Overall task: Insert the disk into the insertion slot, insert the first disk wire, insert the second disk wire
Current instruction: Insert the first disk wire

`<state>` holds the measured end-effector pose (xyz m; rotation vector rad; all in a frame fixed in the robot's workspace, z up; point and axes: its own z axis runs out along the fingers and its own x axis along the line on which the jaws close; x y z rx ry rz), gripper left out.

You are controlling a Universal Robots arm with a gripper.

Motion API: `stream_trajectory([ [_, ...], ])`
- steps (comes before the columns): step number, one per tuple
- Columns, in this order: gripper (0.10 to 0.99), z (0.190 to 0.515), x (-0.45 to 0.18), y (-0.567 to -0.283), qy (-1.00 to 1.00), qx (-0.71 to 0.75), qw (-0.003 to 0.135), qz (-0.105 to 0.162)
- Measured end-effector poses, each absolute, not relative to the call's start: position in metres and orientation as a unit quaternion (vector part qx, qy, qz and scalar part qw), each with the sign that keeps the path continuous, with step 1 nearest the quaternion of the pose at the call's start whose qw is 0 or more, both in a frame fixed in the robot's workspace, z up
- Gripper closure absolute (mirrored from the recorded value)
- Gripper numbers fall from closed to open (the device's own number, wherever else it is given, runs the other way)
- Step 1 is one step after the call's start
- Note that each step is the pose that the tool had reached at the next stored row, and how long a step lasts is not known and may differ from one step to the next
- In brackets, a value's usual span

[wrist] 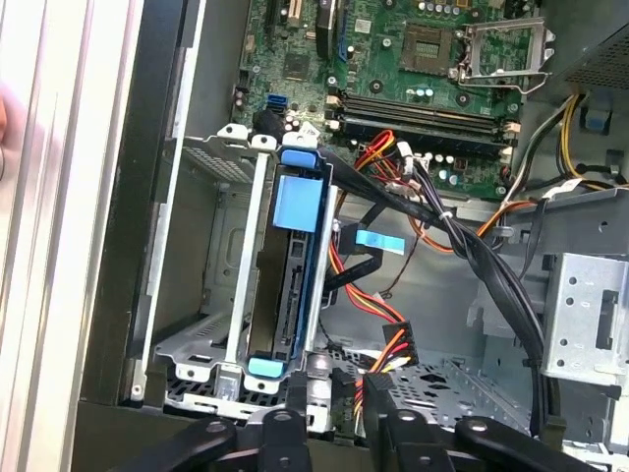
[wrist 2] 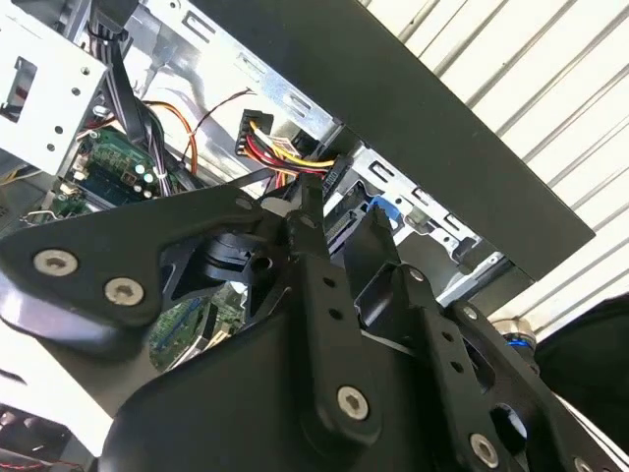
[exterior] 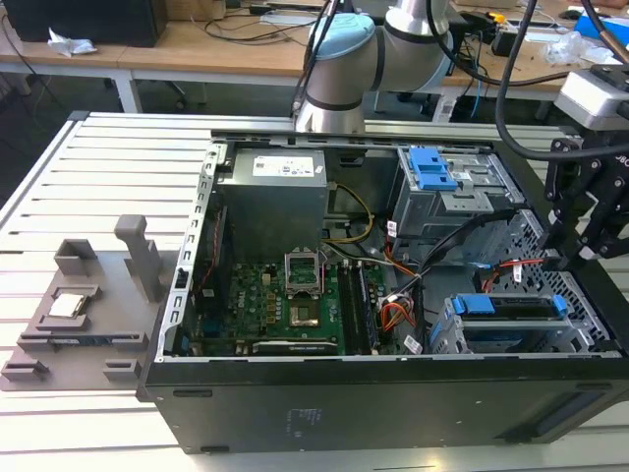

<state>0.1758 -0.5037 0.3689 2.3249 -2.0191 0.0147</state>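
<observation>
In the exterior view the gripper (exterior: pixel 582 241) hangs at the right edge of the open computer case (exterior: pixel 295 413), just above the insertion slot (exterior: pixel 590 324), where the disk (exterior: pixel 506 307) sits. In the second wrist view it is near a red-and-yellow wire bundle (wrist 2: pixel 280 149); it is partly open. In the first wrist view the disk (wrist: pixel 293 280) seems fully seated inside the insertion slot (wrist: pixel 211 285).

**A robotics lab bench**

We take this for a robotics lab. An opened computer tower (exterior: pixel 295 413) lies on a slatted metal table (exterior: pixel 59 197), directly below the gripper (exterior: pixel 582 246). Behind the arm's base (exterior: pixel 339 59), wooden workbenches (exterior: pixel 197 49) carry loose cables (exterior: pixel 246 29). Across the case from the gripper, a grey fixture (exterior: pixel 88 315) holds small parts.
</observation>
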Motion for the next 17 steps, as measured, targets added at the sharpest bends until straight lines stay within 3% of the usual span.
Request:
stream_trajectory([
  [3,0.725,0.367,0.176,-0.498,-0.652,0.757,0.045,0.017],
  [17,0.725,0.356,0.176,-0.491,-0.632,0.771,0.066,0.036],
])
